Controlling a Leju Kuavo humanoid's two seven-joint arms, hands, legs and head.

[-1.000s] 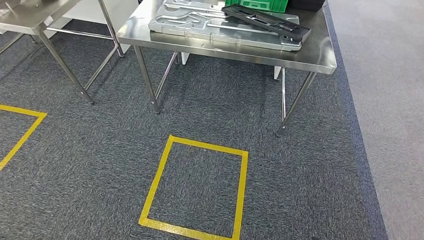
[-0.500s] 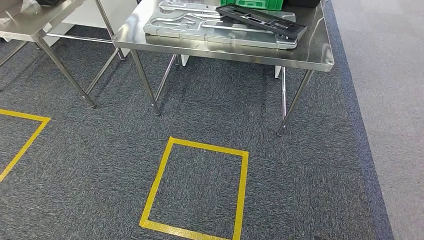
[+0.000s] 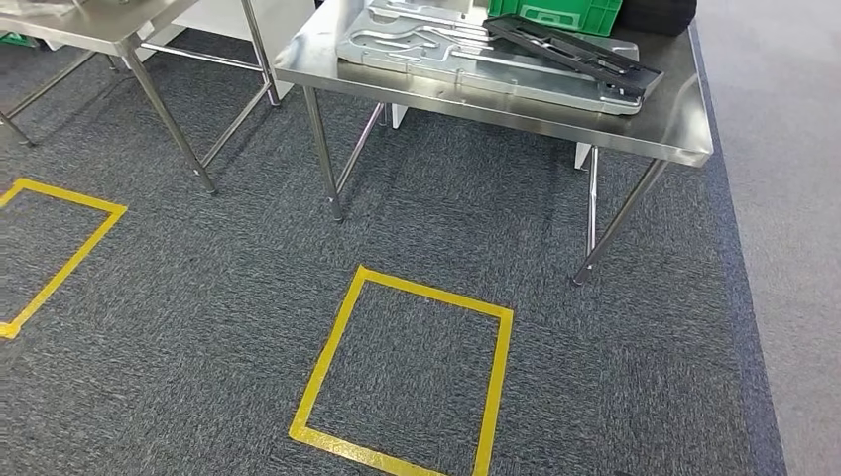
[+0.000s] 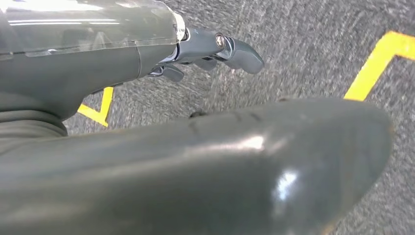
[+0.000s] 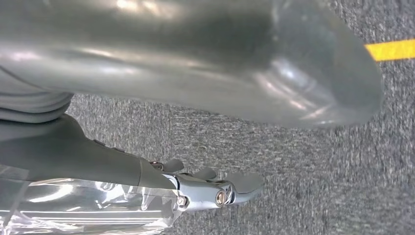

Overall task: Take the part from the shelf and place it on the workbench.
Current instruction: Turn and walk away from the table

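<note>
Black part (image 3: 580, 52) lies on silver tray (image 3: 466, 55), far right on steel worktop (image 3: 635, 134). Left hand (image 4: 205, 51) and right hand (image 5: 210, 188) hang over carpet, well apart from it, fingers (image 4: 242, 54) loosely spread, holding nothing.

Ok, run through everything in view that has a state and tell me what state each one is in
left robot hand: empty, hanging over the carpet.
right robot hand: empty, hanging over the carpet.
black frame part: lying flat across the silver panel.
silver panel: lying flat on the steel table.
steel table: upright, loaded.
green crate: upright at the table's far edge.
</note>
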